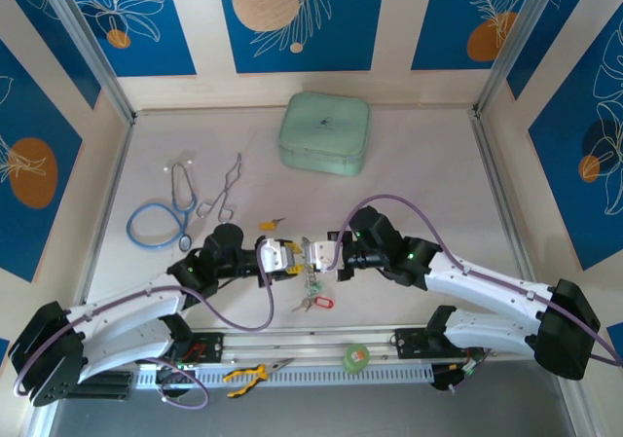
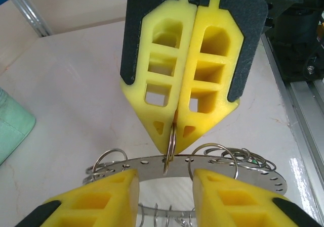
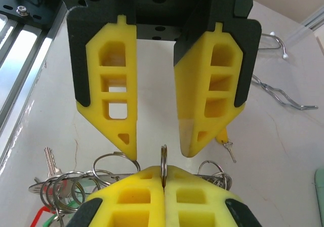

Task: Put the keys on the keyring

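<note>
The keyring [image 1: 311, 279], a flat silvery band with holes and many small loops, hangs between the two grippers above the table. My right gripper [image 3: 163, 170] is shut on one small upright loop [image 2: 171, 146] of the keyring [image 2: 147, 164]. My left gripper [image 2: 164, 179] is open and faces the right gripper [image 2: 174, 136]; its fingers [image 3: 129, 136] stand on either side of that loop without touching it. A silver key [image 3: 49, 161] hangs on the keyring [image 3: 61, 184]. Red-headed [image 1: 319, 304] and green-headed [image 1: 313, 288] keys dangle below it. A yellow-headed key [image 1: 271, 225] lies on the table.
A blue stethoscope [image 1: 161, 218] and wire tongs [image 1: 222, 192] lie at the left. A mint-green case [image 1: 324, 132] sits at the back. Yellow-handled pliers [image 1: 248, 374] and a green tape roll [image 1: 355, 357] rest on the near rail.
</note>
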